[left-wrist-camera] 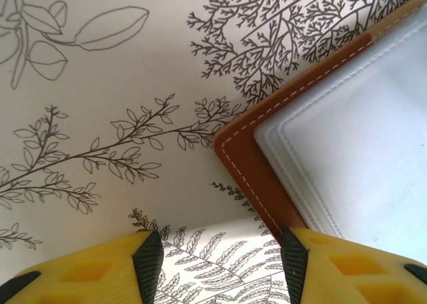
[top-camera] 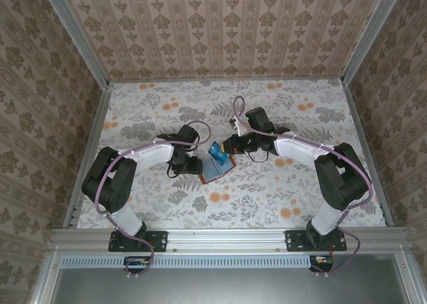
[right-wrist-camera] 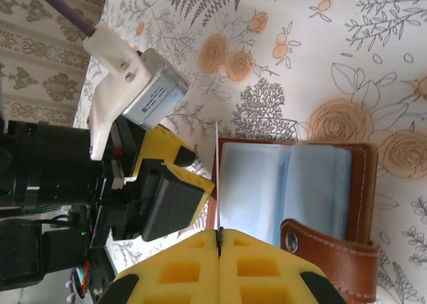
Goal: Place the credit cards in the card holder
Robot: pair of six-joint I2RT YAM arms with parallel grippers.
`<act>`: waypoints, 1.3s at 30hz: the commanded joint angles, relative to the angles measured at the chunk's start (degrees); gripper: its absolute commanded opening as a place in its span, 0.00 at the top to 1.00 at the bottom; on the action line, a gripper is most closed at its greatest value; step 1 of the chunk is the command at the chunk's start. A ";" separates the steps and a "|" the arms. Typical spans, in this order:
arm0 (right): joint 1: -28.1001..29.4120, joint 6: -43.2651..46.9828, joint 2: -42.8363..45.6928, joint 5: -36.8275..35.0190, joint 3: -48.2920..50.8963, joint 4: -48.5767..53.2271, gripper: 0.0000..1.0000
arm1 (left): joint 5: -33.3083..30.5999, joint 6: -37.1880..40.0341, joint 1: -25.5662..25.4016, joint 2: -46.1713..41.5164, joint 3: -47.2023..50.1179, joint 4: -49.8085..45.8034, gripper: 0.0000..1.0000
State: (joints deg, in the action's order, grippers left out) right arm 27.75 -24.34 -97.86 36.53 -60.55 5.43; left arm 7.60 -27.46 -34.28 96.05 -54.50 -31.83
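The card holder (top-camera: pixel 217 171) lies open on the cloth, reddish-brown with pale plastic pockets (right-wrist-camera: pixel 287 184) and a clasp tab (right-wrist-camera: pixel 333 251). My right gripper (right-wrist-camera: pixel 218 234) is shut on a thin credit card (right-wrist-camera: pixel 217 177), seen edge-on and standing over the holder's left edge. From above, that card (top-camera: pixel 215 151) looks bluish and tilts up over the holder, in front of the right gripper (top-camera: pixel 230 145). My left gripper (left-wrist-camera: pixel 220 264) is open low over the cloth. Its right fingertip (left-wrist-camera: pixel 293 261) sits at the holder's stitched edge (left-wrist-camera: pixel 247 161), its left fingertip (left-wrist-camera: pixel 148 261) on bare cloth.
A floral-print cloth (top-camera: pixel 267 191) covers the table, with patterned walls on three sides and a metal rail (top-camera: pixel 227 236) along the near edge. Both arms meet at the table's middle, and the left gripper (right-wrist-camera: pixel 167 184) sits close beside the held card.
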 commanded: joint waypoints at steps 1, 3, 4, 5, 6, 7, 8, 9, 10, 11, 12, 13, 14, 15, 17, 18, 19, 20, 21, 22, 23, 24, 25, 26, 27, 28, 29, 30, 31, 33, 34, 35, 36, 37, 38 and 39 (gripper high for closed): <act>-0.03 2.41 -2.98 -1.79 -0.89 3.51 1.00 | 0.37 -1.36 0.70 1.61 1.03 1.32 0.46; -0.06 2.62 -3.62 -2.31 -0.47 3.47 1.00 | 0.49 -1.55 0.80 1.56 1.23 1.49 0.46; -0.05 2.69 -3.82 -2.66 -0.07 3.29 1.00 | 0.49 -1.61 0.88 1.44 1.29 1.51 0.46; -0.04 2.85 -3.98 -2.86 0.26 3.18 1.00 | 0.58 -1.62 0.88 1.42 1.44 1.51 0.46; -0.06 3.05 -4.13 -3.11 0.71 3.03 1.00 | 0.50 -1.57 0.97 1.42 1.54 1.45 0.47; -0.06 3.18 -4.24 -3.35 1.01 2.96 1.00 | 0.50 -1.63 0.99 1.42 1.58 1.59 0.47; -0.06 3.31 -4.38 -3.48 1.26 3.00 1.00 | 0.58 -1.63 0.97 1.44 1.60 1.68 0.47; -0.14 3.42 -4.46 -3.57 1.52 3.01 1.00 | 0.49 -1.69 0.97 1.42 1.68 1.61 0.48; -0.14 3.58 -4.68 -3.57 1.79 2.85 1.00 | 0.51 -1.63 1.06 1.55 1.80 1.52 0.49; -0.19 3.72 -4.81 -3.53 1.98 2.73 1.00 | 0.43 -1.71 1.06 1.53 1.84 1.51 0.52; -0.24 3.80 -4.88 -3.44 2.18 2.63 1.00 | 0.36 -1.89 1.15 1.64 1.85 1.42 0.58; -0.32 3.79 -5.05 -3.32 2.49 2.40 1.00 | 0.16 -2.04 1.23 1.60 2.02 1.35 0.64; -0.46 3.78 -5.12 -3.14 2.79 2.04 1.00 | 0.06 -2.21 1.32 1.62 2.02 1.34 0.70; -0.61 3.63 -5.21 -2.84 3.17 1.59 1.00 | -0.04 -2.33 1.45 1.65 2.14 1.25 0.75; -1.02 3.13 -5.49 -2.06 3.89 0.38 1.00 | -0.04 -2.45 1.57 1.63 2.25 1.16 0.79; -1.24 2.94 -5.80 -1.68 4.03 0.12 1.00 | -0.04 -2.44 1.59 1.67 2.35 1.16 0.79; -1.45 2.60 -6.15 -0.95 4.35 -0.72 1.00 | 0.05 -2.42 1.59 1.68 2.36 1.16 0.80; -1.63 2.25 -6.28 -0.47 4.77 -1.43 1.00 | 0.14 -2.33 1.67 1.77 2.30 1.16 0.80; -1.71 1.77 -6.56 -0.02 5.14 -2.17 1.00 | 0.14 -2.34 1.68 1.90 2.30 1.16 0.81; -1.81 1.29 -6.65 0.51 5.50 -3.11 1.00 | 0.23 -2.33 1.68 1.87 2.39 1.27 0.82; -1.91 0.86 -6.76 1.04 5.80 -3.85 1.00 | 0.36 -2.33 1.68 1.86 2.43 1.38 0.82; -1.91 0.28 -6.79 1.61 6.16 -4.84 1.00 | 0.40 -2.40 1.68 1.87 2.52 1.54 0.83; -1.99 -0.32 -6.81 2.08 6.52 -5.85 1.00 | 0.56 -2.45 1.68 1.86 2.49 1.68 0.83; -2.04 -0.87 -6.77 2.41 6.71 -6.69 1.00 | 0.66 -2.42 1.68 1.86 2.38 1.85 0.83; -2.08 -1.42 -6.81 3.01 7.07 -7.80 1.00 | 0.71 -2.48 1.68 1.90 2.34 2.02 0.83; -2.08 -1.98 -6.90 3.41 7.26 -8.74 1.00 | 0.75 -2.47 1.75 1.92 2.22 2.12 0.83; -2.08 -2.47 -6.93 3.68 7.46 -9.58 1.00 | 0.83 -2.51 1.76 2.03 2.15 2.13 0.83; -2.08 -3.14 -7.19 4.22 7.70 -10.66 1.00 | 0.89 -2.55 1.76 2.16 1.99 2.24 0.83; -2.08 -3.83 -7.46 4.57 7.84 -11.56 1.00 | 1.02 -2.51 1.76 2.38 1.81 2.22 0.83; -2.08 -5.01 -8.23 5.28 8.21 -13.16 1.00 | 1.40 -2.51 1.89 2.92 1.57 2.37 0.83; -2.08 -5.45 -8.58 5.71 8.26 -14.07 1.00 | 1.63 -2.52 1.94 3.22 1.42 2.53 0.84; -2.04 -5.69 -8.87 5.87 8.42 -14.67 1.00 | 1.76 -2.61 1.94 3.60 1.39 2.73 0.84; -2.08 -5.97 -9.09 6.00 8.52 -15.17 1.00 | 1.93 -2.65 2.00 4.05 1.30 2.89 0.84; -2.08 -6.23 -9.28 6.22 8.76 -15.79 1.00 | 2.08 -2.85 2.03 4.46 1.21 3.05 0.85; -2.08 -6.44 -9.34 6.18 8.96 -16.10 1.00 | 2.27 -2.94 2.03 4.94 1.22 3.14 0.86; -2.08 -6.58 -9.44 6.18 9.09 -16.41 1.00 | 2.49 -3.11 2.07 5.22 1.22 3.30 0.87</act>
State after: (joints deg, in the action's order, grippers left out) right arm 25.87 -29.30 -106.26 40.93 -52.47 -8.05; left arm 6.63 -29.76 -32.03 96.71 -54.22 -32.56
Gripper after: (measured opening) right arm 0.058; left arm 0.138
